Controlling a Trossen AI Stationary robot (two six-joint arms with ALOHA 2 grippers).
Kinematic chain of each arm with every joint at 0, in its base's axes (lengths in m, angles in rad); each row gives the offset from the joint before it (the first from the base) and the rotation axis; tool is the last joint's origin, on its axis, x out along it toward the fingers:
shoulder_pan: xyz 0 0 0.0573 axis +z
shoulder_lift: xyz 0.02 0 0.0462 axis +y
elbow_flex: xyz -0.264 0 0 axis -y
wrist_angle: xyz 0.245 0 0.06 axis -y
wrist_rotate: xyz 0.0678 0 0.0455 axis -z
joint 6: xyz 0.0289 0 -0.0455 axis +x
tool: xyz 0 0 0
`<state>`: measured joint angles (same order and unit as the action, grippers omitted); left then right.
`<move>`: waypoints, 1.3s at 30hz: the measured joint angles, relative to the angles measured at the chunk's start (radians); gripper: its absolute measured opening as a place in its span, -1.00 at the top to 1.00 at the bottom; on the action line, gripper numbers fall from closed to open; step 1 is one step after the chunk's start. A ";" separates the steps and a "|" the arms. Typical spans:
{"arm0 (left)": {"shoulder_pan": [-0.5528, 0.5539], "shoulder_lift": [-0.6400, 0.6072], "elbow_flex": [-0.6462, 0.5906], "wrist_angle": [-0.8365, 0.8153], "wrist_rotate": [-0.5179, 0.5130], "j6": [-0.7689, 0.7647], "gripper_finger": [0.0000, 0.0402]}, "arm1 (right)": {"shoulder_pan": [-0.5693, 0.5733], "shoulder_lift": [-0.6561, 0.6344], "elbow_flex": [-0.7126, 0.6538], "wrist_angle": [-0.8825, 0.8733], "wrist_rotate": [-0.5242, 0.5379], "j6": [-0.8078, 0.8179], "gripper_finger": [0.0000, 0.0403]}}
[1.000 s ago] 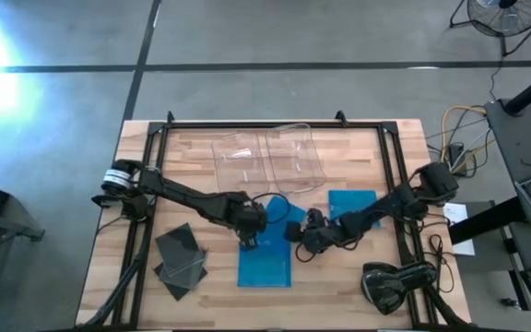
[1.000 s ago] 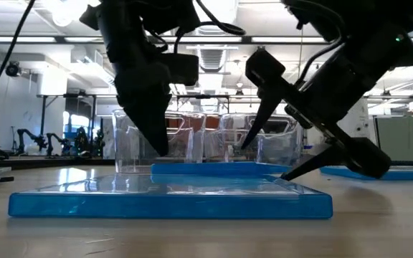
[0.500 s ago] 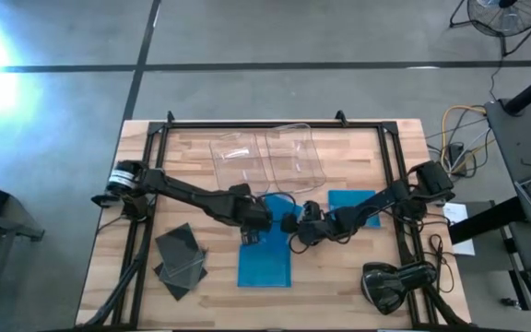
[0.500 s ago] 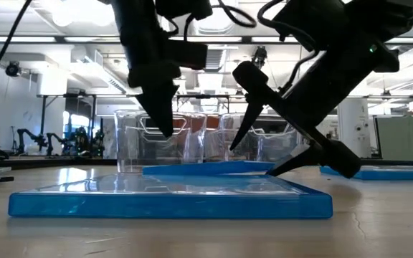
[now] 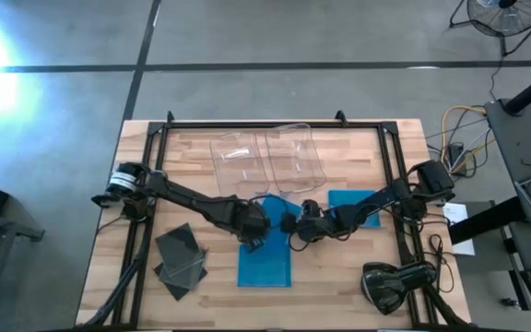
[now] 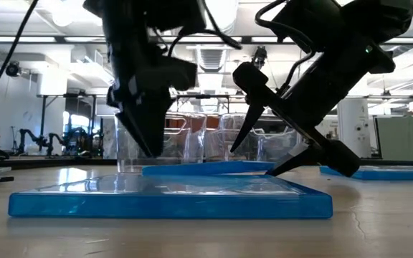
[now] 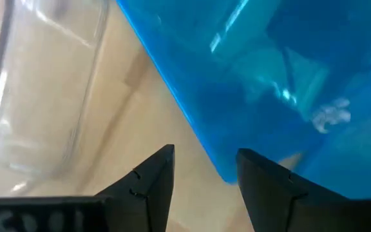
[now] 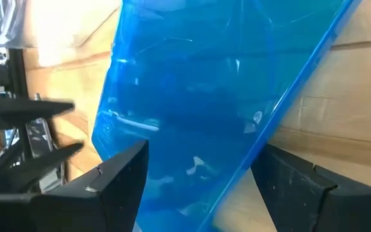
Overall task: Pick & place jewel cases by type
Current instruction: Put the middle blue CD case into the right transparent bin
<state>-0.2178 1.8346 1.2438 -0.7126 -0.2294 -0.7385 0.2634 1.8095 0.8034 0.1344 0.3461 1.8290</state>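
At the left front of the wooden table (image 5: 358, 267), a loose pile of dark grey jewel cases (image 5: 181, 258) is seen lying flat, well apart from both arms. Just right of it, near the front centre, one blue jewel case (image 5: 265, 266) lies flat and untouched; in the low view it fills the foreground (image 6: 171, 197). Toward the far edge, two clear plastic bins (image 5: 267, 159) are set side by side. The left gripper (image 5: 251, 229) is held low over the table at the middle, its fingers slightly parted and closed on nothing; in its wrist view the two dark fingers (image 7: 148, 183) are seen with a gap between them, one corner of a second blue jewel case (image 7: 263, 77) lying just ahead of that gap, with bare wood and the wall of a bin beside it. This second blue case (image 5: 277, 209) is placed between the two grippers, its right edge raised a little off the table, as the low view shows (image 6: 206, 168). The right gripper (image 5: 304, 227) is brought against that raised side with its fingers spread wide; in its wrist view the blue case (image 8: 198, 109) is seen between the spread fingers (image 8: 118, 177), but whether it is pinched cannot be told. Farther right, a third blue jewel case (image 5: 359, 203) lies flat, partly covered by the right arm.
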 joint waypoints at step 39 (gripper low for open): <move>-0.015 -0.005 0.087 -0.034 -0.086 0.173 0.27 | -0.023 -0.333 0.042 -0.293 -0.054 -0.465 0.86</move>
<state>-0.2328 1.8301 1.3305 -0.7466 -0.3152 -0.5652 0.2405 1.4766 0.8459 -0.1585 0.2925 1.3644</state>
